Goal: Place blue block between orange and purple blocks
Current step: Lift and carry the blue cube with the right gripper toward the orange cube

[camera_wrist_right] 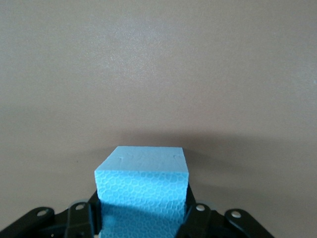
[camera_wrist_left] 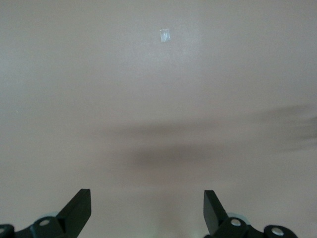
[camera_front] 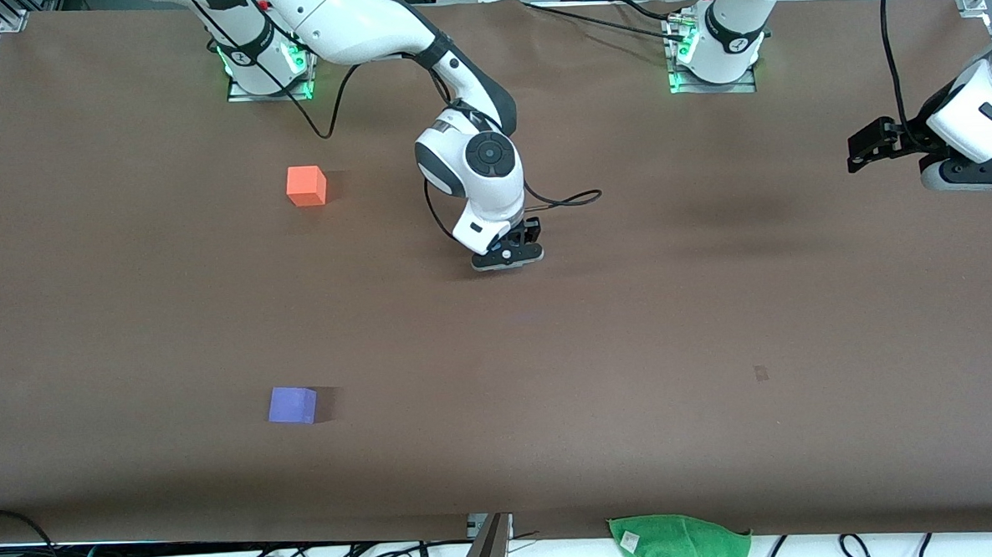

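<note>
In the right wrist view the light blue block [camera_wrist_right: 142,173] sits between the fingers [camera_wrist_right: 91,218] of my right gripper [camera_wrist_right: 142,214], which press on two of its sides. In the front view this gripper [camera_front: 508,257] is low over the middle of the table and hides the block. The orange block [camera_front: 306,186] lies toward the right arm's end, close to the bases. The purple block [camera_front: 292,404] lies at the same end, nearer the front camera. My left gripper [camera_front: 863,149] [camera_wrist_left: 147,208] waits open and empty above the left arm's end.
A green cloth [camera_front: 679,542] lies at the table's front edge. A small pale mark [camera_front: 760,373] [camera_wrist_left: 166,35] sits on the brown table top. Cables hang along the front edge and near the bases.
</note>
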You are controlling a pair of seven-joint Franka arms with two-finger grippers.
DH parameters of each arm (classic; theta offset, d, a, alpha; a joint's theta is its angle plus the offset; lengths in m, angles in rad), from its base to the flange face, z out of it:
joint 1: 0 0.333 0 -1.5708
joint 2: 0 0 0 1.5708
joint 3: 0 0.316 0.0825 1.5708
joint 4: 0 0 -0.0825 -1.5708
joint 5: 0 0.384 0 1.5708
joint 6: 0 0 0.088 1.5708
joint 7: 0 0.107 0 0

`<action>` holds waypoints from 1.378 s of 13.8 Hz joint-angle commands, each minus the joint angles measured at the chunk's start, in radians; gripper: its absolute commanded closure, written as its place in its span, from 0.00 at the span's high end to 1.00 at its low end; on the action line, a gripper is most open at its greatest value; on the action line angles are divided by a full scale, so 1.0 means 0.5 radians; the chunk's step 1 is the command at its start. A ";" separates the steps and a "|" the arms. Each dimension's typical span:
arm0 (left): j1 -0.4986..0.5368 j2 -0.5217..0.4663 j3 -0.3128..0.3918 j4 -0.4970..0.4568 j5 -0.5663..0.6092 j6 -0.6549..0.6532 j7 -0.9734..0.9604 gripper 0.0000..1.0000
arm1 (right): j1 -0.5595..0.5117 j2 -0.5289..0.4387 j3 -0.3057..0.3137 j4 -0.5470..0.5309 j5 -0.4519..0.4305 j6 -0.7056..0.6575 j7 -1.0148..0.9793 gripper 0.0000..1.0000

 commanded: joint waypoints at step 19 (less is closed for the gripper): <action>0.010 -0.010 -0.010 0.000 -0.035 -0.017 0.028 1.00 | -0.621 -0.759 -0.313 -0.571 0.300 -0.431 -0.729 0.35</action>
